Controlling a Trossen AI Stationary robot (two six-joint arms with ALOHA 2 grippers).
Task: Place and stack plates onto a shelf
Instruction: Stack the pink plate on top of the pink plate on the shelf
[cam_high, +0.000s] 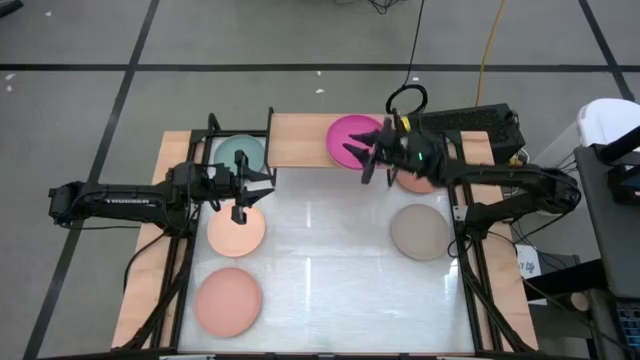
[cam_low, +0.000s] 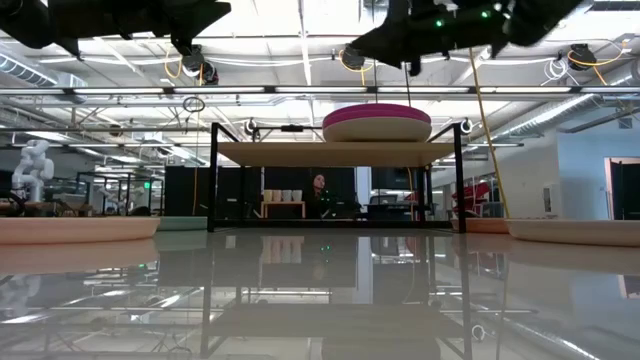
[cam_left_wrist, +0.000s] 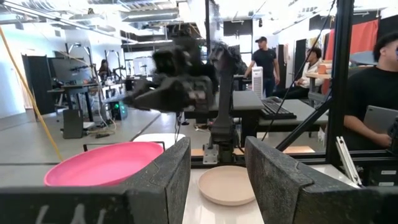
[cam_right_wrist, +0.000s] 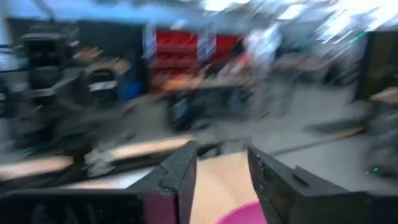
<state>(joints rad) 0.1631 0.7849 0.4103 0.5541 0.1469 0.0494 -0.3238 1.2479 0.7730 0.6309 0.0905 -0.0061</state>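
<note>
The shelf (cam_high: 300, 140) stands at the table's far edge, its wooden top on black legs. A magenta plate (cam_high: 350, 135) lies stacked on a pale plate on the right part of the shelf top; it also shows in the low view (cam_low: 376, 112) and the left wrist view (cam_left_wrist: 102, 165). My right gripper (cam_high: 362, 160) is open and empty just above that plate's near right edge; the plate's rim (cam_right_wrist: 245, 214) shows below its fingers. My left gripper (cam_high: 262, 188) is open and empty, pointing toward the table's right, above the far edge of a peach plate (cam_high: 236, 232).
A teal plate (cam_high: 240, 152) lies on the table left of the shelf. A salmon plate (cam_high: 228, 300) lies near left and a beige plate (cam_high: 420, 232) at the right. Another peach plate (cam_high: 415, 182) lies partly under the right arm. People stand in the room beyond the table.
</note>
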